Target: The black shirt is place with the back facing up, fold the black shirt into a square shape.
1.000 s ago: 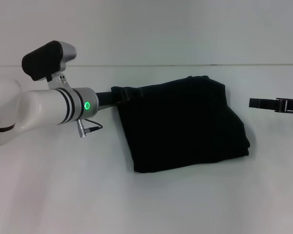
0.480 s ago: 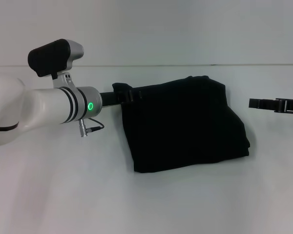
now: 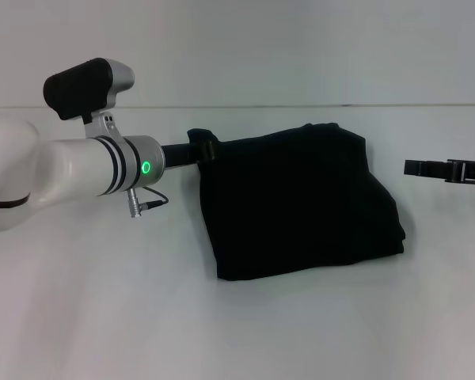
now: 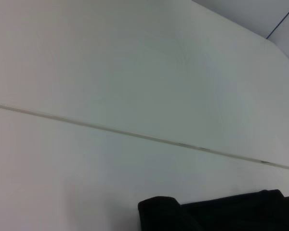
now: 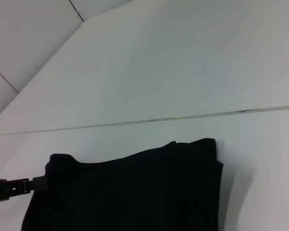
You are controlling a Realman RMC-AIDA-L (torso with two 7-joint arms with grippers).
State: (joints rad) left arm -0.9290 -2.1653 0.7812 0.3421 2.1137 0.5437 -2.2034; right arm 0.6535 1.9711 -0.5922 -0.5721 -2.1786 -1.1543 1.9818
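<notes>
The black shirt (image 3: 301,202) lies folded into a rough square on the white table, right of centre in the head view. My left gripper (image 3: 206,149) is at the shirt's far left corner, black against the black fabric. That corner bunches into a small hump. The shirt also shows in the left wrist view (image 4: 221,214) and in the right wrist view (image 5: 135,192), where the left gripper (image 5: 19,186) reaches its corner from the side. My right gripper (image 3: 416,167) hangs level at the right edge, clear of the shirt.
The white table (image 3: 103,317) spreads around the shirt. A thin seam (image 3: 317,106) runs across behind the shirt, with more of the white table beyond. My bulky white left arm (image 3: 63,170) covers the left side of the table.
My left arm has shifted slightly right and up, and its gripper tip has drawn back a little toward the shirt's corner. That corner has shifted a little to the right; the rest of the shirt and the right gripper have not moved.
</notes>
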